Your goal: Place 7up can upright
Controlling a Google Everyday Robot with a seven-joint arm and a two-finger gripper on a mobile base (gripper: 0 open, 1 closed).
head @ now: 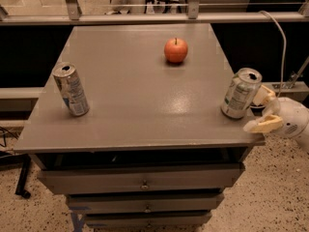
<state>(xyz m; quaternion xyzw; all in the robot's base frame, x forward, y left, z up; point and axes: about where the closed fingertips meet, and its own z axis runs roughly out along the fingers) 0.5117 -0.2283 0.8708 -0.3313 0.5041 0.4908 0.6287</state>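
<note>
The 7up can [240,93], silvery-white with green markings, stands on the grey table top [140,105] near its right edge and leans slightly. My gripper [255,112] is just right of the can, at the table's right front corner. It is open and empty. One pale finger [263,95] shows behind the can's right side, and the other [263,125] sits lower, over the table's edge. Neither finger grips the can.
A red apple [175,50] sits at the back centre of the table. A slimmer silver can with blue markings [71,89] stands at the left. Drawers [145,182] lie below the top. A metal rail [145,17] runs behind, and a cable [282,42] hangs at the right.
</note>
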